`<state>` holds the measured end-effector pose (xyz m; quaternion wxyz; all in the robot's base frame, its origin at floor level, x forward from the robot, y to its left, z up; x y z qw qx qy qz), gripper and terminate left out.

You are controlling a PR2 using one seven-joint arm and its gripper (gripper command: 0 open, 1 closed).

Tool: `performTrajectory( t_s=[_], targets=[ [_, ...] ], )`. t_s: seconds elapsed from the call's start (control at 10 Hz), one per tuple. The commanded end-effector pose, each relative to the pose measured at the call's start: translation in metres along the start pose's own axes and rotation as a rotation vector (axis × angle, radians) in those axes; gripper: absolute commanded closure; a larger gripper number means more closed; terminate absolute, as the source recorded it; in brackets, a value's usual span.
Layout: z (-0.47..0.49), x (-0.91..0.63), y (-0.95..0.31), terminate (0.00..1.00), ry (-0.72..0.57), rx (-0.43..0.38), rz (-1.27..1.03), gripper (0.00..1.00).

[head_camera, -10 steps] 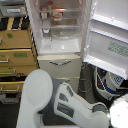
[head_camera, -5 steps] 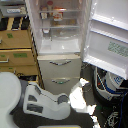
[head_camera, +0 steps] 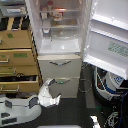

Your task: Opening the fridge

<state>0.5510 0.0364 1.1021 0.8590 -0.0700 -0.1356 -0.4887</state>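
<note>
The white fridge (head_camera: pixel 60 50) stands in the middle of the exterior view. Its upper door (head_camera: pixel 107 35) is swung wide open toward the view's right, showing its inner shelves. Inside, lit shelves hold a few jars and containers. Below are two shut drawers (head_camera: pixel 60 65) with curved silver handles. My gripper (head_camera: pixel 54 89) is low at the view's left, in front of the lower drawer's left corner. It looks open, with nothing between its fingers, and is apart from the door.
A tan wooden drawer cabinet (head_camera: pixel 17 55) stands against the fridge's left side, its lower drawers pulled out a little. A white-and-blue robot body (head_camera: pixel 107 82) and cables sit under the open door at the right. The floor is dark.
My arm has drawn back toward the view's lower left, away from the fridge. The upper door stays wide open.
</note>
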Motion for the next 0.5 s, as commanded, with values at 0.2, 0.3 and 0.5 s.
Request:
performTrajectory(
  t_s=[0.2,0.3,0.5],
  targets=[
    [-0.012,-0.215,0.078,0.0,-0.14,0.08,0.321,0.0],
    [-0.018,-0.227,0.073,0.0,-0.148,0.078,0.333,0.0],
    [-0.048,-0.234,0.061,1.0,-0.126,0.071,0.348,0.0]
  ],
)
